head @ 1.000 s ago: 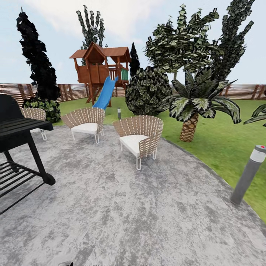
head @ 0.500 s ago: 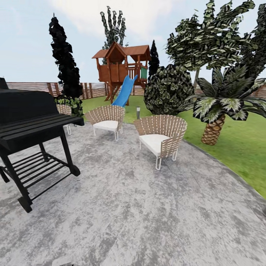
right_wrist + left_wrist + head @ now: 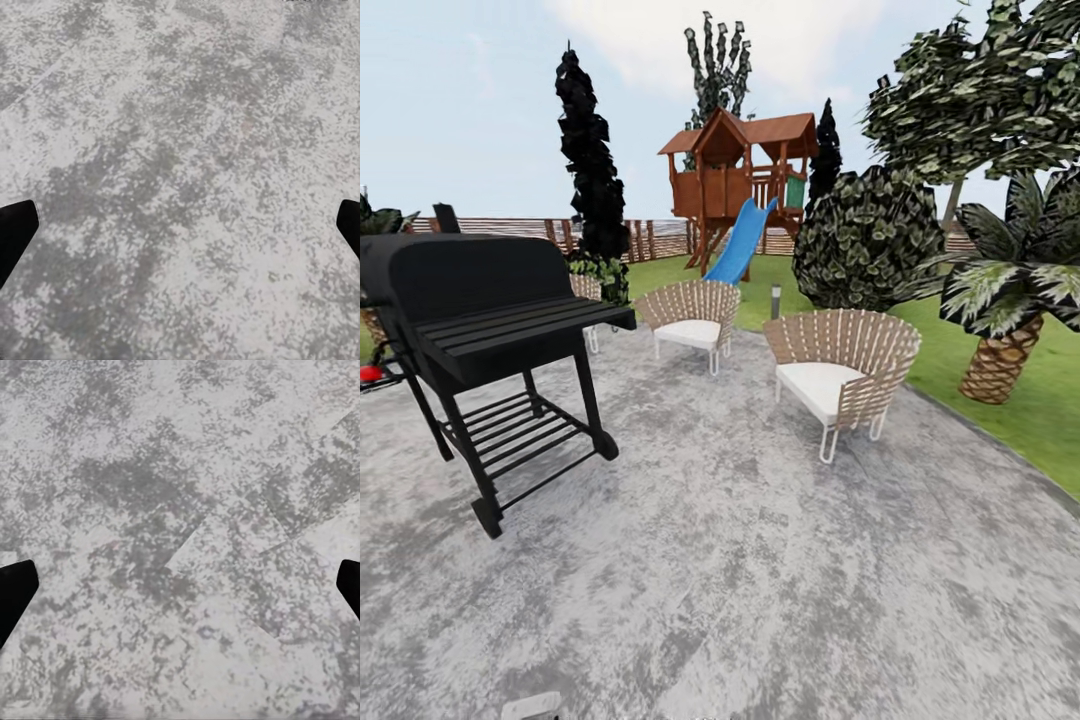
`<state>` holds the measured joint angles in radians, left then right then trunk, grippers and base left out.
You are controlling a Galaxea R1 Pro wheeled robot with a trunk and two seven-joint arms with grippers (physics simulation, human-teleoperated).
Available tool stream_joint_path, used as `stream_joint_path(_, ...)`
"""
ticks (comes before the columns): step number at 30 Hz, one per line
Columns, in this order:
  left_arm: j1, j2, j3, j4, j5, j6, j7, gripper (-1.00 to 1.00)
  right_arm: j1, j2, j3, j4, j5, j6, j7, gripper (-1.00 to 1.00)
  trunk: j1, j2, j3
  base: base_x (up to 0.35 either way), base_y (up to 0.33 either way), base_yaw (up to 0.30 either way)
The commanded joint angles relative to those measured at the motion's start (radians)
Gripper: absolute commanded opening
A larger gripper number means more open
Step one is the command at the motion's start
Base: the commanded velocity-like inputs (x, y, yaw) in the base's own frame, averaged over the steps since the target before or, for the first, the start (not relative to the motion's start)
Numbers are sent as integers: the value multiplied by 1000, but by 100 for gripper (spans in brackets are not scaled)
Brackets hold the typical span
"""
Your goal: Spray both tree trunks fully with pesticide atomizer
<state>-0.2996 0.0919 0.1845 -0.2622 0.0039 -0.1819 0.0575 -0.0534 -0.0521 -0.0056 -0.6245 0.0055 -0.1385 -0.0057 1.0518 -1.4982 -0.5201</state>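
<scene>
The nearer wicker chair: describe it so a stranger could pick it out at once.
Start at the wooden play tower with the blue slide and come forward onto the grey paving. Two wicker chairs stand there; this chair is the one on the right, close to the lawn. It is nearer the camera than the other chair, which sits closer to the black grill.

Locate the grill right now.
Head view: the black grill stands on the grey patio at the left, just left of the farther wicker chair and in front of the dark cypress.
</scene>
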Motion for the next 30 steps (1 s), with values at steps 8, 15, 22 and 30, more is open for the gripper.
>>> stream_joint_path(8, -1, 0, -2, 1, 1, -4, 2, 100, 0, 0, -1, 0, 1, -3, 0, 100, 31, -57, -32, 0, 0, 276)
stream_joint_path(15, -1, -1, -2, 1, 0, -4, 2, 100, 0, 0, 0, 0, 1, -3, 0, 100, 58, -106, -60, 0, 0, 274)
stream_joint_path(22, -1, -1, -2, 1, 1, -4, 2, 100, 0, 0, 1, 0, 3, -3, 0, 100, 84, -155, -89, 0, 0, 246)
stream_joint_path(30, -1, -1, -1, 1, 1, -4, 2, 100, 0, 0, 2, 0, 3, -3, 0, 100, 115, -211, -124, 0, 0, 208)
